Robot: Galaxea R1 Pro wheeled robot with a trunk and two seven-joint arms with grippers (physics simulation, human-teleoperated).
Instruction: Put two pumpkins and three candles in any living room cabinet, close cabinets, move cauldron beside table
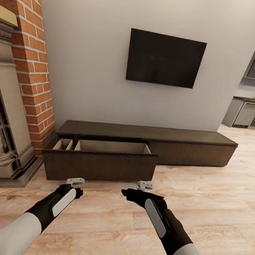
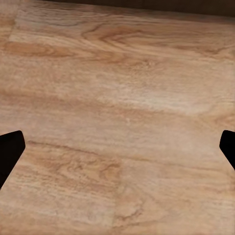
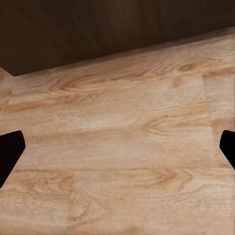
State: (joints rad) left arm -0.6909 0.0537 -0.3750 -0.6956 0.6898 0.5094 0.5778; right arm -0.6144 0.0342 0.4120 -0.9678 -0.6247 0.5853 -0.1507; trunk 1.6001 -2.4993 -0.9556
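The long dark brown cabinet (image 1: 189, 148) stands against the wall under the TV. Its left drawer (image 1: 97, 166) is pulled out, showing a pale interior with a narrow compartment (image 1: 63, 144) and a wide one (image 1: 112, 146); I see nothing inside from here. My left gripper (image 1: 75, 181) hangs open just in front of the drawer's left part, low over the floor. My right gripper (image 1: 145, 184) is open near the drawer's right corner. Both wrist views look down at wood floor between spread fingertips (image 2: 11, 147) (image 3: 11, 147). The pumpkins, candles and cauldron are out of view.
A stone-coloured fireplace (image 1: 1, 134) with a brick column (image 1: 33, 49) stands at the left, close to the drawer's end. A black TV (image 1: 165, 59) hangs on the wall. Kitchen units (image 1: 247, 114) lie beyond at the far right. Wood floor (image 1: 214, 204) stretches to the right.
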